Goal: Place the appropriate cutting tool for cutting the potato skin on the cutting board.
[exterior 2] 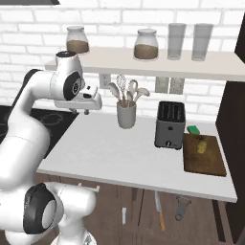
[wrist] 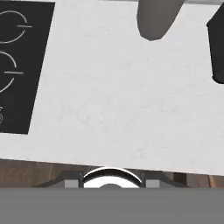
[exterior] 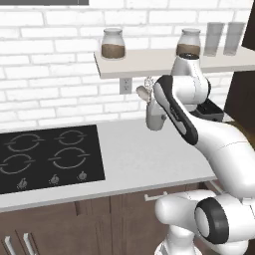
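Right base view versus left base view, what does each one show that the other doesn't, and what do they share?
The right base view alone shows the flat dark brown wooden cutting board with the small yellowish potato lying on it, a green block behind the board, and a peeler and a knife below the counter edge. The left base view alone shows the black stovetop's knobs. Both show the white counter, the grey utensil holder, the dark grey toaster, the shelf jars and the white arm.
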{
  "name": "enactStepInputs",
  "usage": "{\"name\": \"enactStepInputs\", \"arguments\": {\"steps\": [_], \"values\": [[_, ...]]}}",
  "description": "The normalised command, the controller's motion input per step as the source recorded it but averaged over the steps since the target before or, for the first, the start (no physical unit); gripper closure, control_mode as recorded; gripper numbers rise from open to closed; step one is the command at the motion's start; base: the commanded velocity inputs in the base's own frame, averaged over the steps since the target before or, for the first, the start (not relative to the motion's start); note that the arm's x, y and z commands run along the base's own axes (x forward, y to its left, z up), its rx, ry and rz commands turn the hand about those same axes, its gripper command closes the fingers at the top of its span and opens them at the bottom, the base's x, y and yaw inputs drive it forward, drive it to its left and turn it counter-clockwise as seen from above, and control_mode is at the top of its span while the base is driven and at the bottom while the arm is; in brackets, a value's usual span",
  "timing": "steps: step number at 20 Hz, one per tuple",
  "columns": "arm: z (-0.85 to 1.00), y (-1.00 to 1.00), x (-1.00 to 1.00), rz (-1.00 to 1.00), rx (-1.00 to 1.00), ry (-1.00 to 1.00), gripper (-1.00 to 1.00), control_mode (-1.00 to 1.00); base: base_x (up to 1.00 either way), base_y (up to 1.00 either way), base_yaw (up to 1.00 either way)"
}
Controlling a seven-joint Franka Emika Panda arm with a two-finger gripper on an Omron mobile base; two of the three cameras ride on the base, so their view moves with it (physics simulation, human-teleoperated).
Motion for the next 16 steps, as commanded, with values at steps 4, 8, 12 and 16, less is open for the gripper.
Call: {"name": "enactStepInputs", "arguments": {"steps": [4, 8, 12, 16], "values": [[-0.04, -0.27, -0.67, -0.02, 0.00, -0.05, -1.00, -1.00, 0.00, 0.00, 0.00], [-0.38, -1.00, -0.73, -0.09, 0.08, 0.01, -1.00, -1.00, 0.00, 0.00, 0.00], [-0.63, -1.00, -0.60, -0.04, 0.12, 0.07, -1.00, -1.00, 0.00, 0.00, 0.00], [-0.71, -1.00, -0.50, -0.04, 0.11, 0.05, -1.00, -1.00, 0.00, 0.00, 0.00]]}}
